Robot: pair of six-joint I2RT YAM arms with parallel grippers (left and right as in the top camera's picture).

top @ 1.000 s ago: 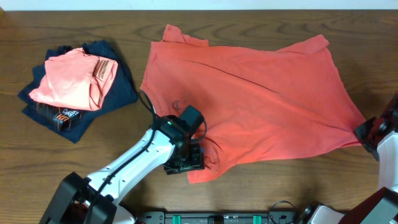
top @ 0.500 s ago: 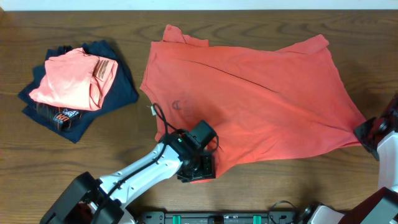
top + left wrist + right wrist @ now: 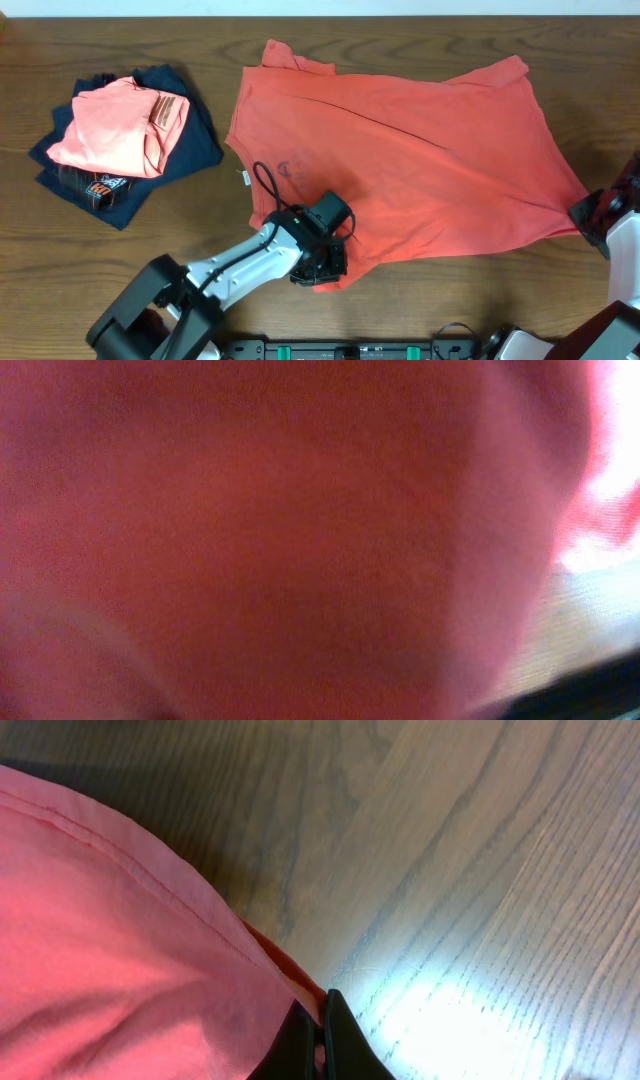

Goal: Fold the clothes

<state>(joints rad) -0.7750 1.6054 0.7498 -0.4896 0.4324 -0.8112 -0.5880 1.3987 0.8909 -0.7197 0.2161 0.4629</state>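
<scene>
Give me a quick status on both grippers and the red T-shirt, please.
Left gripper closing on T-shirt near edge. Right gripper shut on its right corner. T-shirt spread flat, unfolded. Folded pile off to the side, apart.

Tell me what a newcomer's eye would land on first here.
The big coral-red T-shirt spread flat across the middle of the wooden table dominates. Both grippers are at it: the left gripper closing on its near hem, the right gripper pinched on its right corner. At the table's left end sits a small pile, a salmon-pink folded shirt on a navy-blue garment.
</scene>
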